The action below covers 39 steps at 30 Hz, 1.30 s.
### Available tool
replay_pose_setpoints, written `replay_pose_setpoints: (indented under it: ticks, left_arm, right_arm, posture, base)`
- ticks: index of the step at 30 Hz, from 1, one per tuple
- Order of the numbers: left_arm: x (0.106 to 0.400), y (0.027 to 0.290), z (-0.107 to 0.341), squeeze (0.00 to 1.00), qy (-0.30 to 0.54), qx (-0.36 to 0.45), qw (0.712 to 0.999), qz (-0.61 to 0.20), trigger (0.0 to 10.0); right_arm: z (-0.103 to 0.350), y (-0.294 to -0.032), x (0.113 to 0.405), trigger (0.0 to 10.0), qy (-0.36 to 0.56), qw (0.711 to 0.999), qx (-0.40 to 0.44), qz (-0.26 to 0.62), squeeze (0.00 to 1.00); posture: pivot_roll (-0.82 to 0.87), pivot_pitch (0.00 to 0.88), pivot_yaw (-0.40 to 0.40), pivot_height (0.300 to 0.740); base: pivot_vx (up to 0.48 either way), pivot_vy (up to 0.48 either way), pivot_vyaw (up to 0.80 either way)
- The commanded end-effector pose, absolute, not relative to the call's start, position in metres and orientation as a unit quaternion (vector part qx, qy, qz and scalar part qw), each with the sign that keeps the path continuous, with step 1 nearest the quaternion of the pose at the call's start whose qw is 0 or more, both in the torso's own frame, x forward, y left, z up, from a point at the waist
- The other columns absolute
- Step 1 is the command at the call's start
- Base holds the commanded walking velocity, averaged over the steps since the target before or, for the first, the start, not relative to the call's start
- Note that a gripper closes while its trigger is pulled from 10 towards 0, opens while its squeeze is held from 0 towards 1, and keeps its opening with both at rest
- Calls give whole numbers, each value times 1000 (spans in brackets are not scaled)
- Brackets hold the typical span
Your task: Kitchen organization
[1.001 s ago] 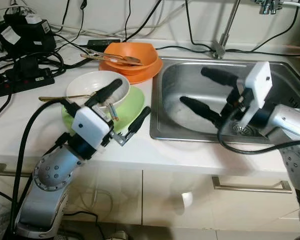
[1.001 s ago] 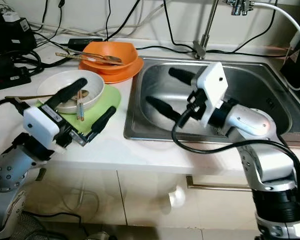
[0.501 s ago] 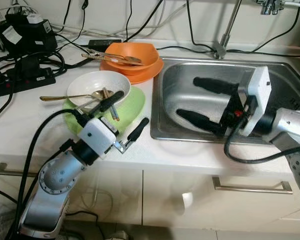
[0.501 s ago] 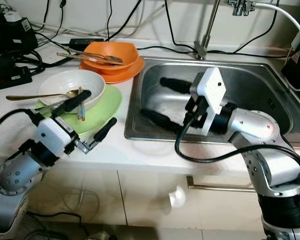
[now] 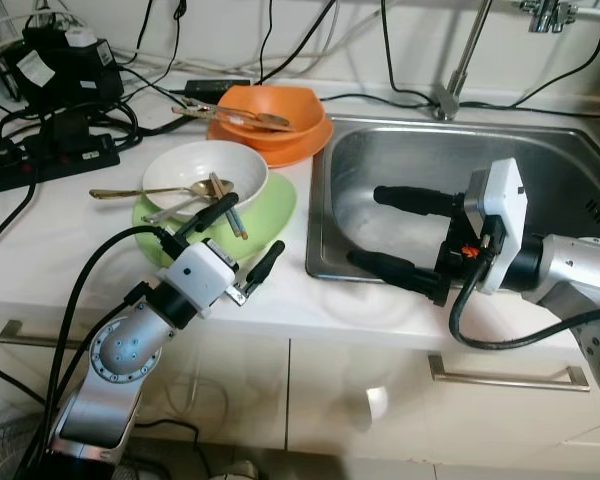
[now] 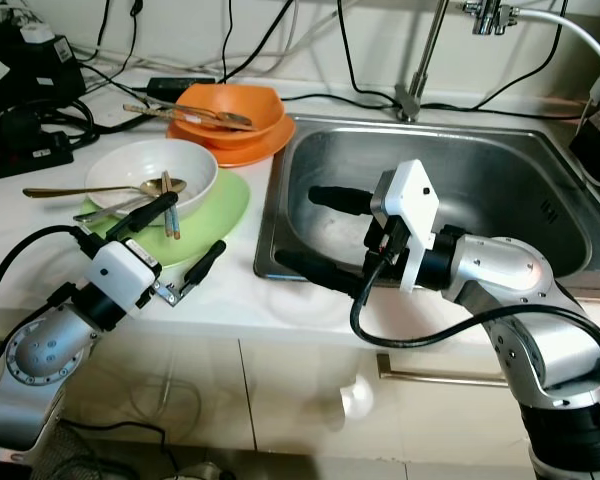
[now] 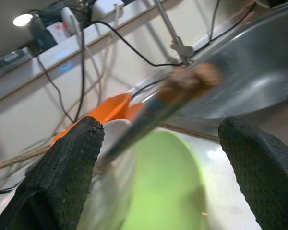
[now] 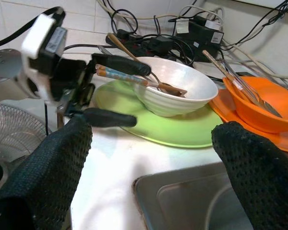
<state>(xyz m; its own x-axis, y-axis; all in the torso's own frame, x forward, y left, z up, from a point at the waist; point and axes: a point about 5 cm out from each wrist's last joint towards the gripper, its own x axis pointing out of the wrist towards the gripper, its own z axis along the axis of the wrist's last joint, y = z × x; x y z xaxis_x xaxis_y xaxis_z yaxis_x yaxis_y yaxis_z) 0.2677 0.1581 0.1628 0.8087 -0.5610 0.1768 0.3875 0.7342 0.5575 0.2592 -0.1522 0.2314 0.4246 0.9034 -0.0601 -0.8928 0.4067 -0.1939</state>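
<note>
Left eye view: my left gripper (image 5: pixel 242 242) gapes beside the white bowl (image 5: pixel 204 172); right gripper (image 5: pixel 398 233), fingers spread, hangs over the sink (image 5: pixel 565 160). Risk I see: nudging the chopsticks (image 5: pixel 227 206) tips the bowl.

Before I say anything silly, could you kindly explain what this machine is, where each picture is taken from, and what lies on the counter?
It is a humanoid robot with two silver arms, each ending in two long black fingers. The two wide pictures come from its head, looking down; the other two come from cameras on its wrists. The left gripper is open beside a white bowl of cutlery standing on a green plate. Behind them an orange bowl with more utensils sits on an orange plate. The right gripper is open over the steel sink. Neither holds anything. Cables and a power strip lie at the counter's left rear.
</note>
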Motion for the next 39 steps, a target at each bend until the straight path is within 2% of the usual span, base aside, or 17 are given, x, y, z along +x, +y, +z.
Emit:
replay_pose_setpoints:
  ticks: [1, 2, 3, 4, 5, 39]
  left_arm:
    - [272, 162, 170, 0, -185, 265, 915, -242, 10000]
    - [274, 162, 172, 0, -190, 266, 914, -238, 10000]
    - [275, 163, 175, 0, -196, 268, 913, -236, 7176]
    - [276, 163, 175, 0, -197, 268, 913, -236, 7176]
    - [277, 163, 175, 0, -200, 268, 913, -236, 0]
    - [277, 159, 176, 0, -205, 255, 912, -249, 0]
  right_arm:
    - [233, -150, 256, 10000, -28, 831, -102, 546, 0]
    - [234, -149, 256, 10000, -31, 831, -102, 546, 0]
    - [234, -148, 255, 10000, -34, 832, -101, 545, 0]
    - [234, -148, 255, 10000, -35, 832, -101, 545, 0]
    - [235, -147, 255, 10000, -36, 832, -101, 544, 0]
    - [230, -146, 249, 10000, -22, 830, -94, 550, 0]
  posture:
    - [59, 11, 0, 740]
    - [59, 12, 1, 740]
    - [59, 12, 3, 740]
    - [59, 12, 3, 740]
    - [59, 13, 5, 740]
    - [58, 30, 9, 740]
  base:
    - [0, 0, 0]
    - [0, 0, 0]
    - [0, 0, 0]
    - [0, 0, 0]
    - [0, 0, 0]
    - [0, 0, 0]
